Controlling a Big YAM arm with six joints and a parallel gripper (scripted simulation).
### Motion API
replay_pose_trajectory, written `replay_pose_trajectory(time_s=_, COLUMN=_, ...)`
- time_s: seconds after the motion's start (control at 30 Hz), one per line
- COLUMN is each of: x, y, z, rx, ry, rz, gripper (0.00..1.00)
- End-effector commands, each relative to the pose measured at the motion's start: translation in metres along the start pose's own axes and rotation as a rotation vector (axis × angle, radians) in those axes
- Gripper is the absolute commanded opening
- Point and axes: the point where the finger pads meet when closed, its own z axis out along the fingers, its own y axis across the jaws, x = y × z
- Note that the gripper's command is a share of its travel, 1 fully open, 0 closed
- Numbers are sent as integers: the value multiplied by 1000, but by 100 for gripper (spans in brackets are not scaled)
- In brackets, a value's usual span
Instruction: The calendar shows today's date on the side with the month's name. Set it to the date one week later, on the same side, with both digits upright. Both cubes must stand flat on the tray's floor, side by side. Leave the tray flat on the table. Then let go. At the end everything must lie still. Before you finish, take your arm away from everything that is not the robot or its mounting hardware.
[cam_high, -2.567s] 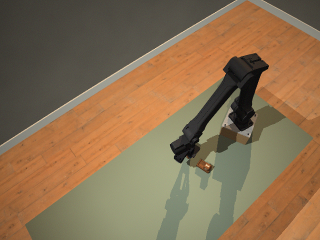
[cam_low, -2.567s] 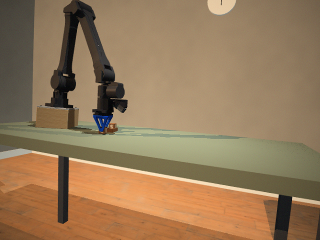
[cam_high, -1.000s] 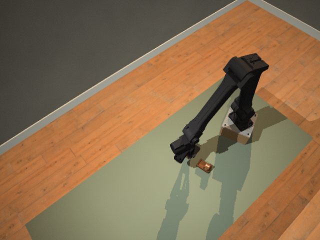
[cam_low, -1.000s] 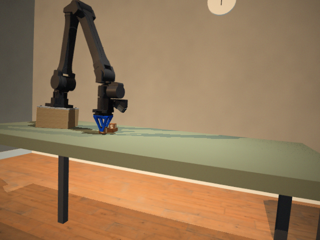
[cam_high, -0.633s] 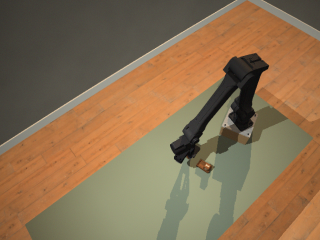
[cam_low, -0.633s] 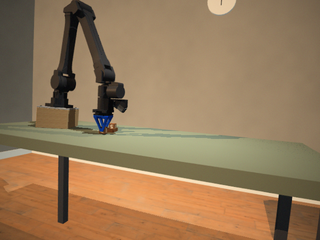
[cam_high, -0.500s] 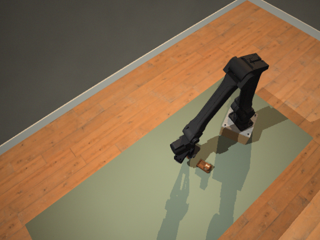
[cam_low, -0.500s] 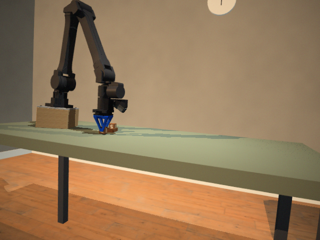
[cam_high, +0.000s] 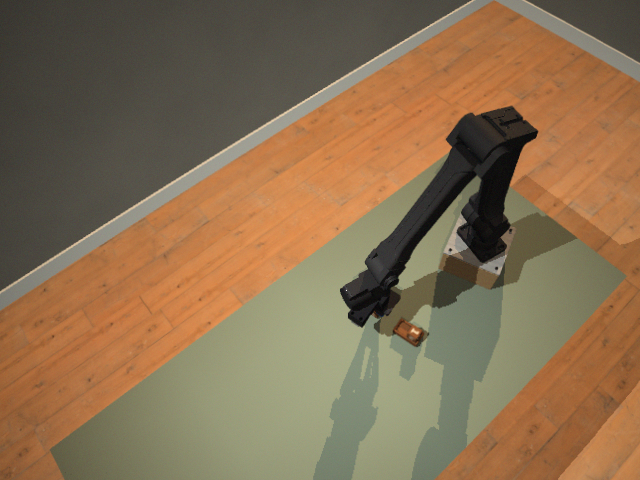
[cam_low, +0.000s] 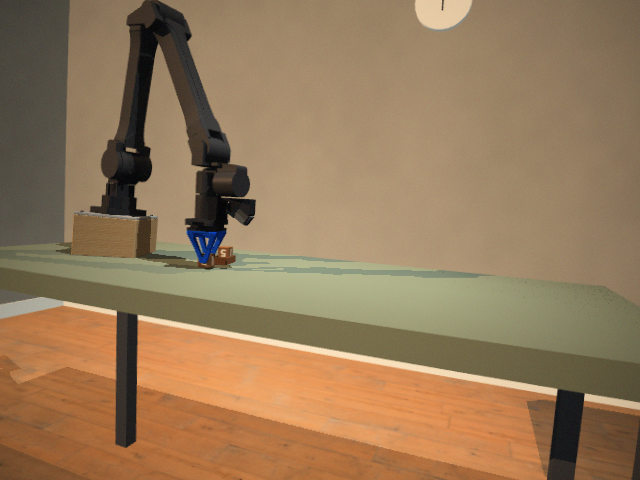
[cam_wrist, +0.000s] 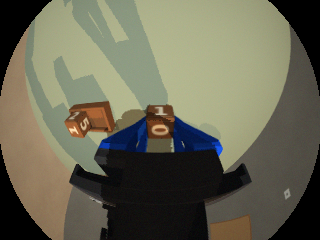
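My gripper (cam_wrist: 160, 120), with blue fingers, is shut on a brown wooden cube (cam_wrist: 160, 122). That cube shows a 1 on one face and a 0 on the face toward the camera. In the exterior view the gripper (cam_low: 206, 255) points straight down and holds the cube low, at or just above the table. The small wooden tray (cam_high: 408, 328) lies on the table just beside it. The second cube (cam_wrist: 87, 120), showing a 5, sits to the left in the wrist view. It also shows in the exterior view (cam_low: 224, 253), in the tray. Whether there is a month's name can't be told; any would be too small to read.
The arm's base stands on a wooden block (cam_high: 475, 263) near the table's far edge, behind the tray. The green table top (cam_high: 289, 372) stretches wide to the right of the gripper in the exterior view. A wall clock (cam_low: 443, 11) hangs high up.
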Motion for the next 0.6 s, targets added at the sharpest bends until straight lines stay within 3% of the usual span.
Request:
replay_pose_trajectory(time_s=0.0, x=-14, y=-2, z=-8, rx=18, ry=-35, rz=-5, gripper=27)
replay_pose_trajectory(time_s=0.57, x=-8, y=1, z=3, rx=9, ry=-15, rz=-5, gripper=27)
